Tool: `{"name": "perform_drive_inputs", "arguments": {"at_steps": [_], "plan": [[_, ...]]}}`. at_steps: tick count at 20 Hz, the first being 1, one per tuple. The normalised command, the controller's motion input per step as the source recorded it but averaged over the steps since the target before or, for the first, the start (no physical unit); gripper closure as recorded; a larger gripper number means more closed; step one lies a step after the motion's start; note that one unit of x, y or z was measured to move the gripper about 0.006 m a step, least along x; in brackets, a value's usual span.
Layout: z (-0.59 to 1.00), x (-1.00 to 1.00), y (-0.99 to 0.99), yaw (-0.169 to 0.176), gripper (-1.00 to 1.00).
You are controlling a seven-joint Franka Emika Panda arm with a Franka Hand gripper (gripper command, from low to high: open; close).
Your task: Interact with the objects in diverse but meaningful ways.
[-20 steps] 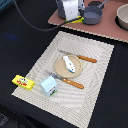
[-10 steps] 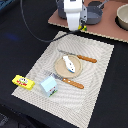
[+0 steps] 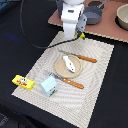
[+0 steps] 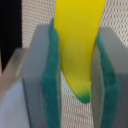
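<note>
Exterior view: below my raised arm lies the placemat (image 3: 75, 75) on the dark desk (image 3: 20, 45), holding a plate (image 3: 66, 67) with the small white object (image 3: 68, 64), with the milk carton (image 3: 49, 85) nearer the camera. Wrist view: my fingers (image 4: 75, 70) pinch the yellow banana (image 4: 80, 45), its tip hanging between the green pads (image 4: 54, 80). Carrying seems underway; next I judge it needs lowering somewhere free.

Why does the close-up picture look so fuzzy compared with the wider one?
In the wrist view the banana and green finger pads sit very near the lens, so edges blur; the exterior view is sharper but grainy, with soft shadows on the placemat.
</note>
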Motion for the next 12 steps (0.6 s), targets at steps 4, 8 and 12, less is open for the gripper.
{"name": "perform_drive_inputs", "arguments": {"at_steps": [4, 8, 12], "plan": [[-0.25, 0.11, 0.07, -0.007, -1.00], [0.12, 0.10, 0.10, 0.000, -1.00], [0.74, 0.27, 0.29, 0.000, -1.00]]}}
